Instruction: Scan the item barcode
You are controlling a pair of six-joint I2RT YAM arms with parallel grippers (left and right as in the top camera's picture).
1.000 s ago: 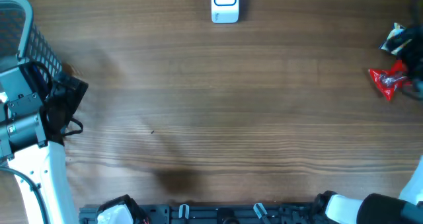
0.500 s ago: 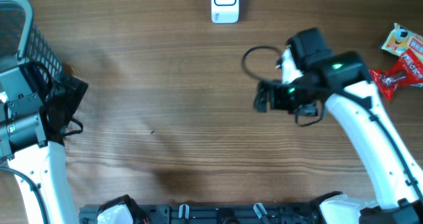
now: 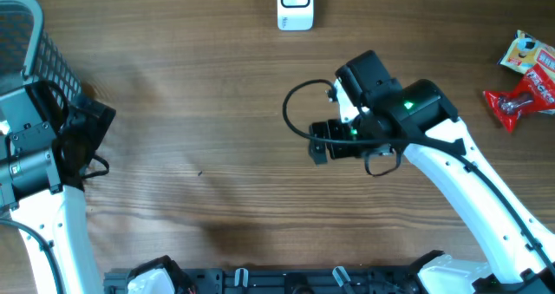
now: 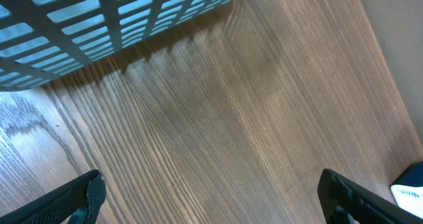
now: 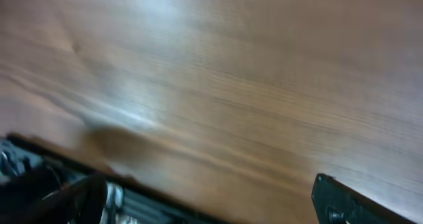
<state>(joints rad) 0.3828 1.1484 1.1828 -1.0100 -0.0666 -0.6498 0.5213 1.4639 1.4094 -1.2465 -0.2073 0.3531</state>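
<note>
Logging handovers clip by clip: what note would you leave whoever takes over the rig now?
Left gripper: open, empty, beside the basket.
Right gripper: open, empty, above bare table, mid-scene.
Red packet and yellow packet: far right edge, not held.
White scanner: far edge, centre.
Done: nothing picked up.
To do: grasp a packet, show its barcode to the scanner.

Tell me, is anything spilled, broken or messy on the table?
Nothing stands out. The white scanner stands at the far edge, the red packet and yellow packet lie close together on the right, and the basket sits on the left. The right gripper is open, holding nothing.
</note>
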